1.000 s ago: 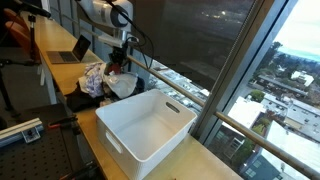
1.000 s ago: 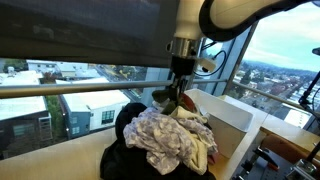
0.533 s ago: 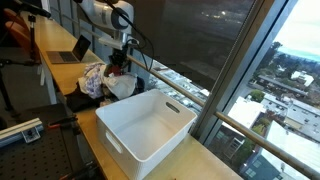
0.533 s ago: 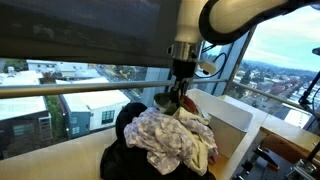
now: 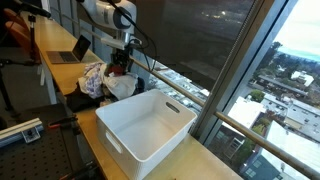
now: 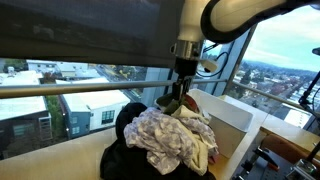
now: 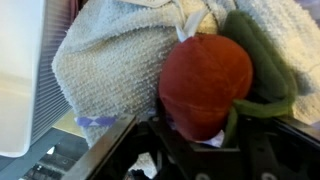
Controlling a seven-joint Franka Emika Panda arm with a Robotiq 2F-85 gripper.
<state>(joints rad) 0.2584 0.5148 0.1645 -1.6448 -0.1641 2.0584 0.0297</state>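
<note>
while arm [image 6: 186, 45] hangs vertical over clothes pile [image 6: 172, 140], jaws at red stuffed toy, width unclear.

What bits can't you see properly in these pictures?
Claw: wrist view, dark, blurred and cut off by the bottom edge; open or shut is unclear.
Red stuffed toy: wrist view, its lower part is hidden behind the claw.
White bin: exterior view 2, partly hidden behind the clothes pile.
Laptop: exterior view, too small to read its screen.
</note>
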